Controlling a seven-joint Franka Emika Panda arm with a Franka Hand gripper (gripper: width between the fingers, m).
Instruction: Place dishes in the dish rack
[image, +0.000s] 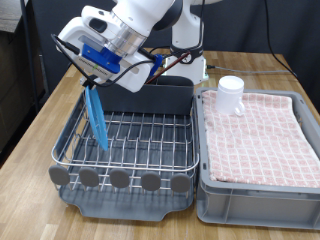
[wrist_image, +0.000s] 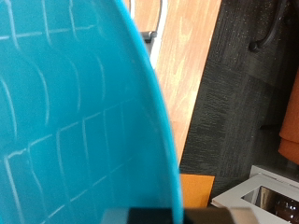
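Left: gripper (image: 93, 80), fingers closed on the rim of a round light-blue plate (image: 98, 118), held on edge, its lower rim down among the wires of the dish rack (image: 140, 135). The wrist view shows the plate's (wrist_image: 75, 121) glossy, smooth face and curved edge. Rack: silver wire grid on a dark grey plastic tray. Right: small white mug (image: 231, 94) standing on pink checkered cloth (image: 260, 135) in a grey bin (image: 250, 200).
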